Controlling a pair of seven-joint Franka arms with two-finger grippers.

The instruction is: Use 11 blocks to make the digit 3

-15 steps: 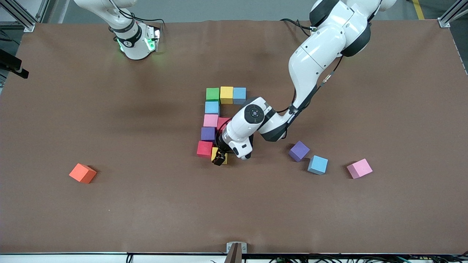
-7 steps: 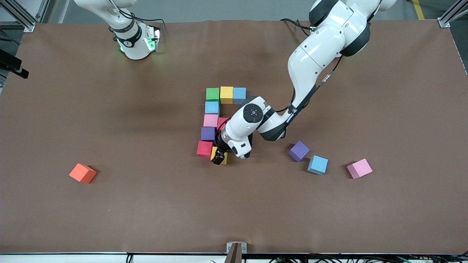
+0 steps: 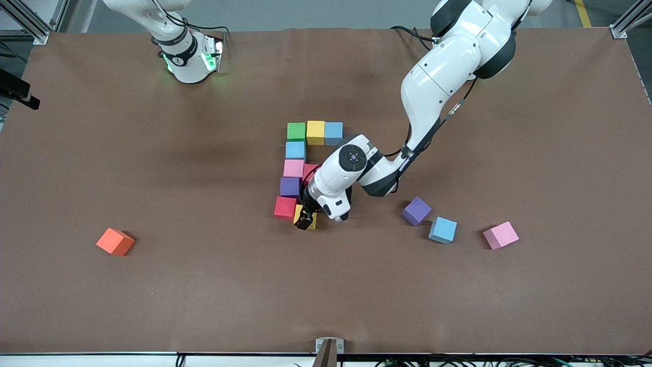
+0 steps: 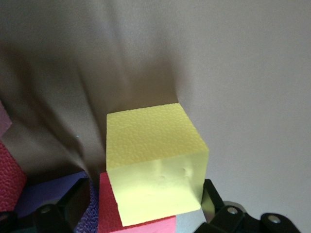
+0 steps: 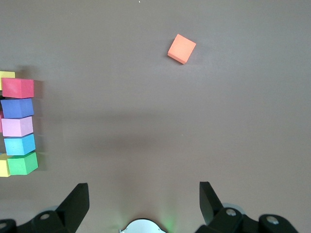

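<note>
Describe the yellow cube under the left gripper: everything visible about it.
The yellow cube is a small matte foam block with a pebbled surface and crisp edges, a faint dent on one face. It sits flat on the brown table at the near end of the block figure, beside the red cube, which it appears to touch. The left gripper is right over it, jaws open and straddling it, not clamped.
</note>
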